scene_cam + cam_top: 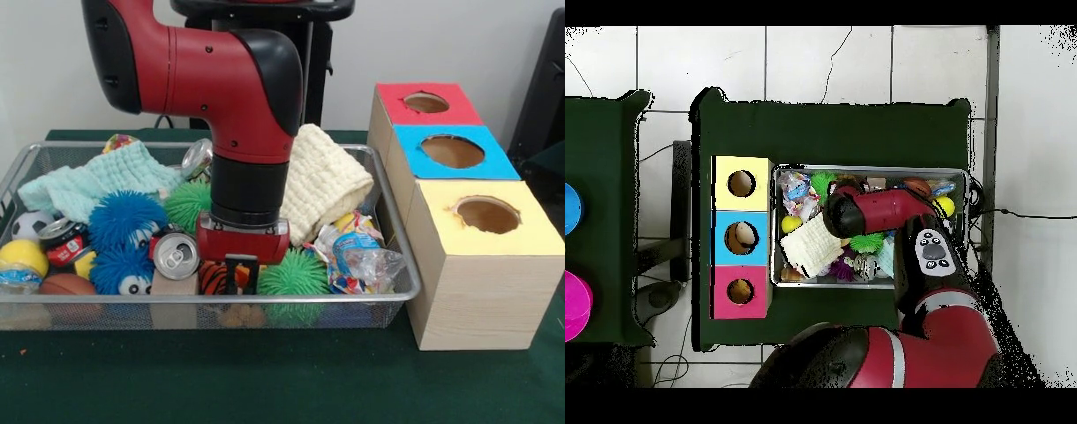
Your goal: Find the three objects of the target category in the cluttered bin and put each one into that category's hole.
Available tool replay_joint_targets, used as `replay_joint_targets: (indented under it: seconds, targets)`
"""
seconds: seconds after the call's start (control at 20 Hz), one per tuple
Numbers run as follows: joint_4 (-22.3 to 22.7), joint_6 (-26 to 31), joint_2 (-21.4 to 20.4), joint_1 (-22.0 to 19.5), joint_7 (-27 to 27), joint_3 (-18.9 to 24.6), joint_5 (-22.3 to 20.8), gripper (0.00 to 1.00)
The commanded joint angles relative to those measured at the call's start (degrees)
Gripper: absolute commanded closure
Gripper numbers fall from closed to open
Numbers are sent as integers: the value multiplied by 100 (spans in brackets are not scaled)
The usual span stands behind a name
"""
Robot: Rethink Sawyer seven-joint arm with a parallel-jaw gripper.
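The front view looks across the table at the wire basket (388, 231), which sits on a dark green cloth (265, 380) with the red and black arm (229, 79) coming down into its near middle. The gripper (241, 276) hangs low over the clutter, just above an orange, black-striped tiger toy (214, 278) at the basket's near edge; its dark fingers are nearly closed, with nothing clearly held between them. This view shows the contents clearly: blue spiky balls (125, 221) on the left, a green spiky ball (294, 276) just right of the tiger, a drink can (176, 253) just left of the gripper, a cream cloth (327, 181) at the far right, a pale green cloth (106, 179) at the far left, crumpled wrappers (357, 252) near the right corner, and a small football (31, 225) and a yellow ball (22, 258) at the left end. To the right of the basket stands a row of three pale wooden boxes, the red-topped hole (426, 102) farthest, then a blue top (452, 151), then a yellow top (487, 215) nearest. The overhead view shows what the front one cannot: the whole basket (968, 215) outline, the boxes lined up against one short side with the red-topped hole (740, 291) nearest the robot's base, the arm (875, 210) lying across the basket and hiding much of the clutter, and the green table (835, 130) standing on a floor of pale tiles (825, 60). A second green table (600, 200) stands to the left. The front view shows a plain pale wall (459, 44) behind.
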Motion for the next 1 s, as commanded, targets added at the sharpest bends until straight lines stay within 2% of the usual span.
replay_joint_targets:
  seconds: [0.05,0.25,0.35,0.5,0.6,0.75,0.8,1.0]
  targets:
    - [-342,728,832,-152,-530,572,-100,100]
    - [-98,434,559,-13,-84,374,-85,100]
    - [178,16,135,309,329,-18,-207,100]
    - [602,-635,-678,1060,1041,-938,-317,100]
    - [815,-715,-1154,1425,1206,-1390,-278,100]
    - [1053,-506,-1700,1521,974,-1493,-138,100]
    - [1251,-390,-1916,1334,814,-1239,-20,100]
    - [1504,52,-2272,1224,518,-1047,213,100]
